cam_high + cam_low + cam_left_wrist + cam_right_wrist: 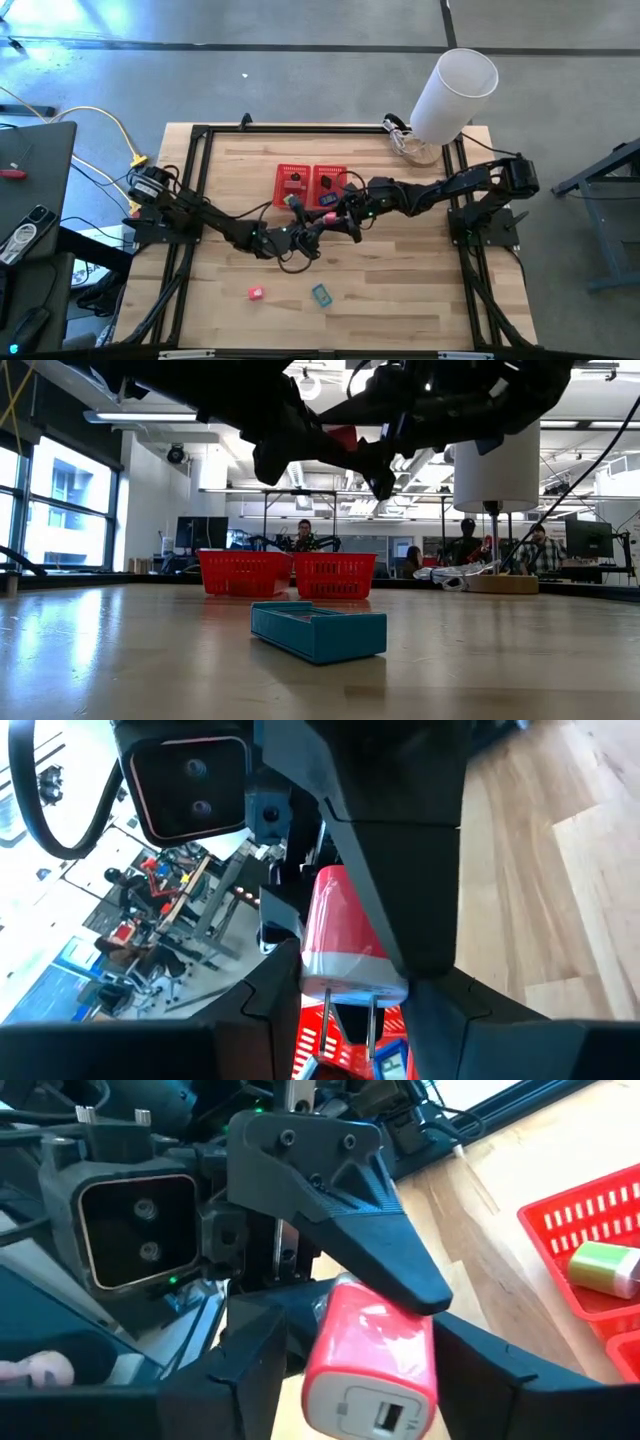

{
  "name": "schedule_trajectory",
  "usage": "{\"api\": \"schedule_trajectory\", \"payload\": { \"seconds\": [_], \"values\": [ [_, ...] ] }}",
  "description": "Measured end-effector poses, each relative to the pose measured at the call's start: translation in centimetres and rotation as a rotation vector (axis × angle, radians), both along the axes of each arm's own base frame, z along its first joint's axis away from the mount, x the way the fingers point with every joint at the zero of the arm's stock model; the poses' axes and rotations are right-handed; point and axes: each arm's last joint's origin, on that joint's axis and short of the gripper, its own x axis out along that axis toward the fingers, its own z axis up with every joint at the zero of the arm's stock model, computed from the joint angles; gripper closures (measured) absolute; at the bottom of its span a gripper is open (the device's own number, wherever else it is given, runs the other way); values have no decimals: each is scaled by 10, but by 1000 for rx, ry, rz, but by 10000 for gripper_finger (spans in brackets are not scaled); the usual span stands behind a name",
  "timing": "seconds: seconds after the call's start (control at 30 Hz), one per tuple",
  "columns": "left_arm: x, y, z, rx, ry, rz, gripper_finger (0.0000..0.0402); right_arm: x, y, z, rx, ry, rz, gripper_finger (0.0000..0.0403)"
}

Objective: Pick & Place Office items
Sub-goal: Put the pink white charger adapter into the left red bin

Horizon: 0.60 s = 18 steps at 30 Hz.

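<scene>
Between both end effectors (330, 1330) sits the red-pink item (370, 1370).

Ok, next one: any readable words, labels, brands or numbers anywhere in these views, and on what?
None can be read.
Red charger, held between both grippers, left and right: no print shows on it.
Teal item on the table: plain faces.
Pink item: too small to tell.
Red basket and white cylinder: no markings.
Room screens in the low view: too blurred.
</scene>
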Motion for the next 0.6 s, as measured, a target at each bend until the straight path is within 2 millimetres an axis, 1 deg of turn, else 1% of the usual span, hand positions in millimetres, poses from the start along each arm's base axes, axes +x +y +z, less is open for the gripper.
{"api": "schedule_trajectory", "payload": {
  "seconds": [0.13, 0.3, 0.33, 0.4, 0.53, 0.6],
  "values": [
    [0, 0, 0, -2, 0, 1, 276, 0, 0, 0, -18, -1, 2, 223],
    [0, 0, -1, 4, 8, 0, 276, 0, 0, -1, -37, 4, 19, 280],
    [0, 0, -1, 5, 10, -4, 275, -1, -1, -2, -41, 6, 28, 281],
    [0, 0, -1, -1, 8, -18, 253, -1, -2, -2, -49, 9, 48, 281],
    [0, 1, -4, -17, 15, -14, 192, -1, 0, -2, -79, 2, 94, 281],
    [0, 1, -3, -30, 1, -10, 174, -1, 1, -2, -91, 0, 94, 281]
  ]
}}
